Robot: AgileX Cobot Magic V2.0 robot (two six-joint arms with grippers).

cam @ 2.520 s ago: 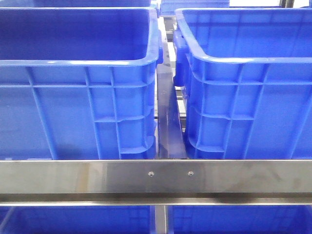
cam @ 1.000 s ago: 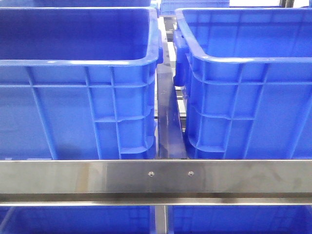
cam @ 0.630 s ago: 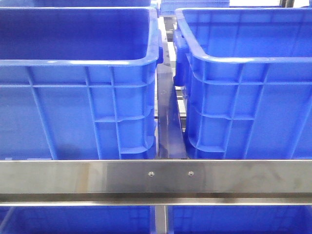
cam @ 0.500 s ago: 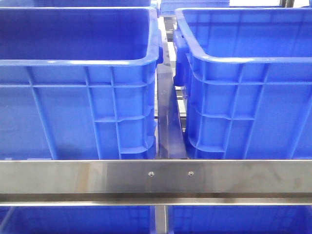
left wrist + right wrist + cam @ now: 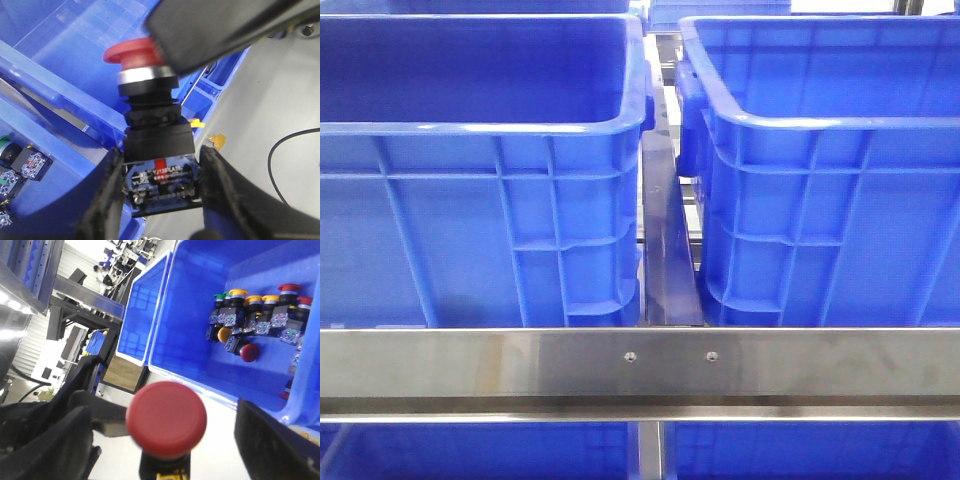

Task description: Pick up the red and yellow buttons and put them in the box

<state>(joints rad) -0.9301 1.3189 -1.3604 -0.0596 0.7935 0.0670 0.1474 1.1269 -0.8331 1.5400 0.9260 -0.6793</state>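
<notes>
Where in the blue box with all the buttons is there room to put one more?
In the right wrist view, the crate has a bare floor on the side away from the cluster, out to its walls. It is crowded where the red, yellow and green buttons bunch together. The right gripper holds a red button.

A steel rail (image 5: 640,365) runs across the front. A dark metal bar (image 5: 665,240) stands in the gap behind it. A black cable (image 5: 292,150) loops on the grey floor (image 5: 280,100).

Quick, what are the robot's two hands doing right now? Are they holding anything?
Left gripper: closed on a red button, fingers against its black base.
Right gripper: a red button sits between its fingers, so it looks closed on it.
</notes>
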